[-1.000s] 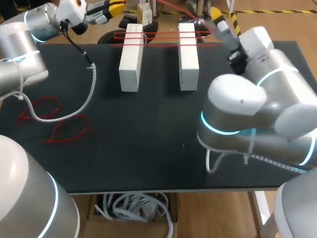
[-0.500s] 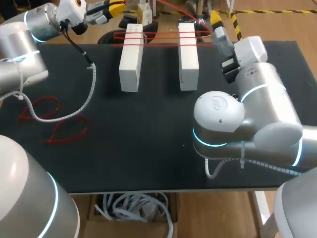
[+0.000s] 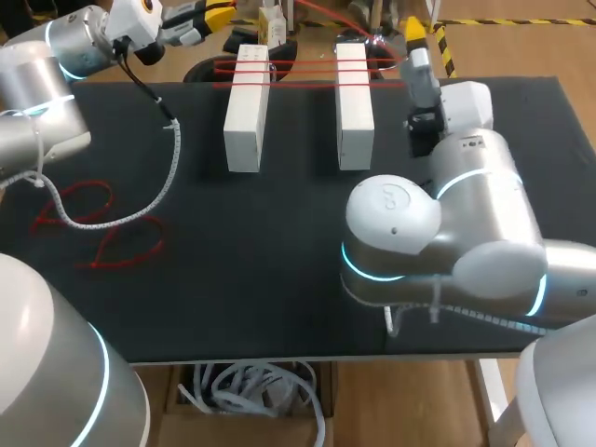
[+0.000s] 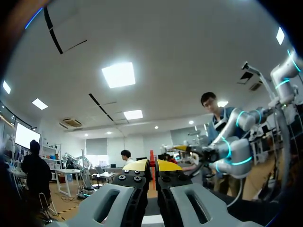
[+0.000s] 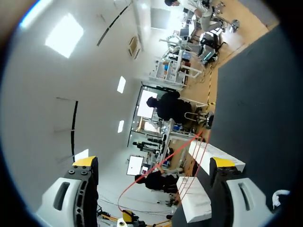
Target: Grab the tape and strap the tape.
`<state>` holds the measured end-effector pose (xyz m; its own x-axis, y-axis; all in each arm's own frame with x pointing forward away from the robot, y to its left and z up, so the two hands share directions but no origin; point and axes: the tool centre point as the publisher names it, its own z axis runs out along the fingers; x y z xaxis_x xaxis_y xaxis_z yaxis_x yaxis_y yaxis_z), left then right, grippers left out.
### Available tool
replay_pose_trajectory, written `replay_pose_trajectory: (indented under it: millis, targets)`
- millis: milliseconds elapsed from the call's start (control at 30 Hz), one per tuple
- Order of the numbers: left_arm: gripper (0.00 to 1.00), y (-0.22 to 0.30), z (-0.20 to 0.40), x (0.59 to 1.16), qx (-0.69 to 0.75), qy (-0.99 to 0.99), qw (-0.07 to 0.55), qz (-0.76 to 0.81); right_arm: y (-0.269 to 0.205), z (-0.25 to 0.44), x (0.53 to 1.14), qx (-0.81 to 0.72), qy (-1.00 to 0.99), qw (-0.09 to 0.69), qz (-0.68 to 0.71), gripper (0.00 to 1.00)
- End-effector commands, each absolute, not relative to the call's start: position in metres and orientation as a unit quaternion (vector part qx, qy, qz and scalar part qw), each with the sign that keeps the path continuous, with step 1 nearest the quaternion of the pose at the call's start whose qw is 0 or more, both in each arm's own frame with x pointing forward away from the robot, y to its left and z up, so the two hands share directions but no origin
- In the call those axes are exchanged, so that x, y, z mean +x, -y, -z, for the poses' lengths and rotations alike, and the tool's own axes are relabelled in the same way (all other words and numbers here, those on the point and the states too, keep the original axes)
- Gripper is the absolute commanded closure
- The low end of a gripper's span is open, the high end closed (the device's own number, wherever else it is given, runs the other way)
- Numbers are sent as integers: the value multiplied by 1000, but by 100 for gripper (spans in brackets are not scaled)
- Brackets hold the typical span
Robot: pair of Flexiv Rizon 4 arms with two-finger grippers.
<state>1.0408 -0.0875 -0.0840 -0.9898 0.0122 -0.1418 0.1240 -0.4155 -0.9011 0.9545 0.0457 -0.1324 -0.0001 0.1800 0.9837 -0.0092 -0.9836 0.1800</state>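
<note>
Left gripper (image 4: 152, 165) pinched together, holding red tape; right gripper (image 5: 153, 161) spread wide, empty; tape (image 3: 303, 66) ends unclear

1. The black table (image 3: 279, 242) carries everything.
2. Two white blocks stand on it side by side, apart, both lying between the grippers: the left block (image 3: 247, 107) is near the left gripper (image 3: 221, 13), and the right block (image 3: 354, 102) is just beside the right gripper (image 3: 413, 35).
3. Loose red tape (image 3: 102, 228) lies in loops, well apart from both grippers, on the left gripper's side.
4. A white spiral-wrapped cable (image 3: 168, 177) trails across the table, its middle passing over those loops.
</note>
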Motion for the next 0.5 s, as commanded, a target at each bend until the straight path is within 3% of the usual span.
replay_pose_trajectory:
  millis: [33,500]
  targets:
    - [100,87,84,1041,64,-539,33,839,-58,134,951,706,2,76,-704,0]
    - [100,87,84,1041,64,-539,33,839,-46,131,966,710,118,39,-693,0]
